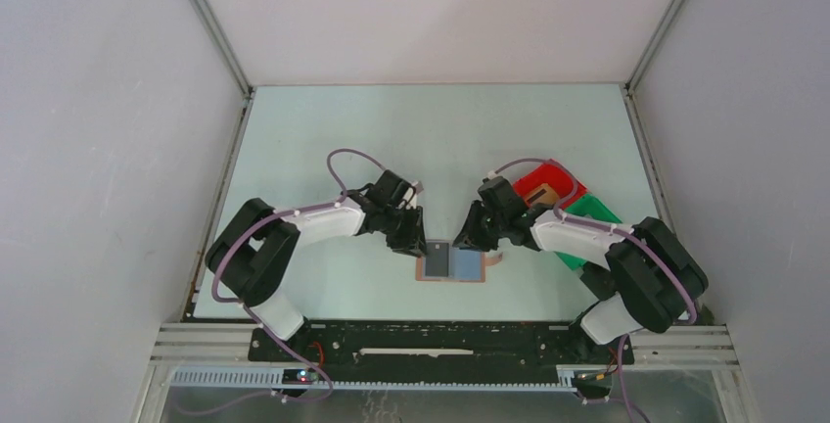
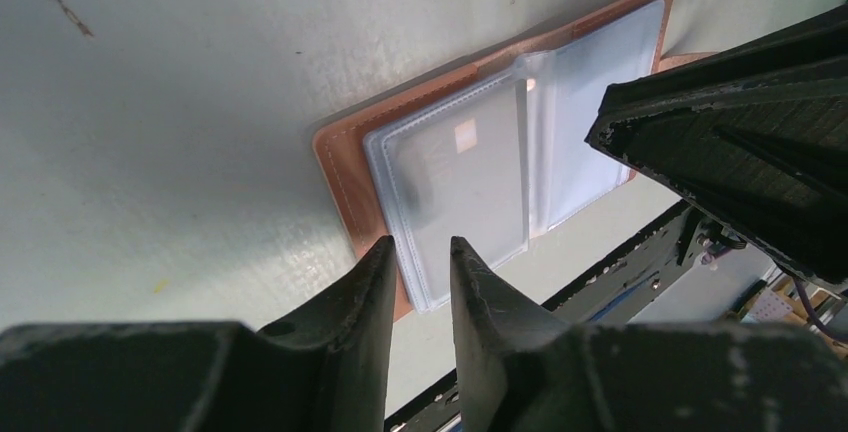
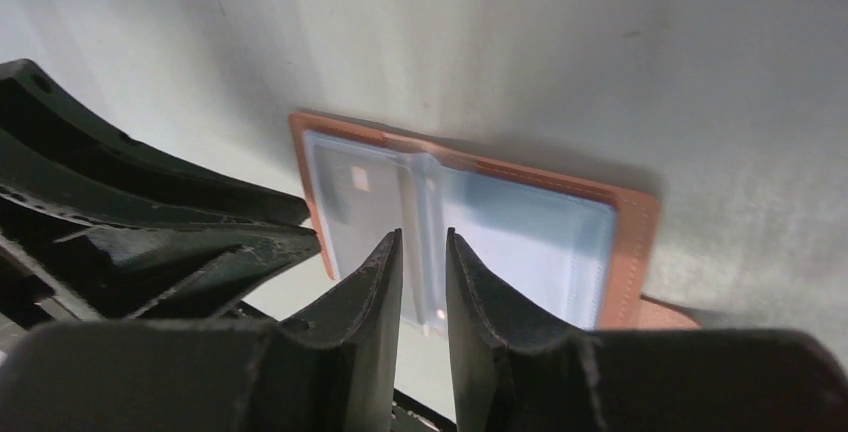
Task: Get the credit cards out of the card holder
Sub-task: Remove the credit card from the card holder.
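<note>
Jaws first: on the left gripper [image 2: 420, 270] the fingers [image 2: 375, 297] stand parted by a narrow slot, tips down at the near edge of the clear sleeve [image 2: 412, 247]. You cannot tell from its wrist view whether they bite plastic or merely straddle it. The right gripper [image 3: 423, 257] shows the same narrow slot, tips astride the loose centre leaf [image 3: 425, 202] that stands up along the fold. A pinch is not confirmed there either.

The card holder [image 1: 468, 266] lies open and flat on the table [image 1: 323, 139], directly under both sets of tips. In the top view it sits at 5 o'clock from the left gripper and 7 o'clock from the right, close under each. Its long axis runs 9 to 3; the fold runs 12 to 6, between the two arms. The side tab [image 1: 495, 258] pokes out at the 3 o'clock end.

A credit card [image 2: 455, 177] with a pale square marking shows through the sleeve on the 9 o'clock panel. That is the left arm's side, so the left gripper is nearer the card. The 3 o'clock panel reads plain blue-grey; contents unclear.

Judgement: nothing is out yet. The coming move turns on the fold: you likely need one arm pinning the cover while the other draws the card. Which edge the sleeve opens on is not visible. Expect thin, slippery plastic.

The red bin [image 1: 545, 188] and green bin [image 1: 590, 211] stand at 2 o'clock from the holder.
</note>
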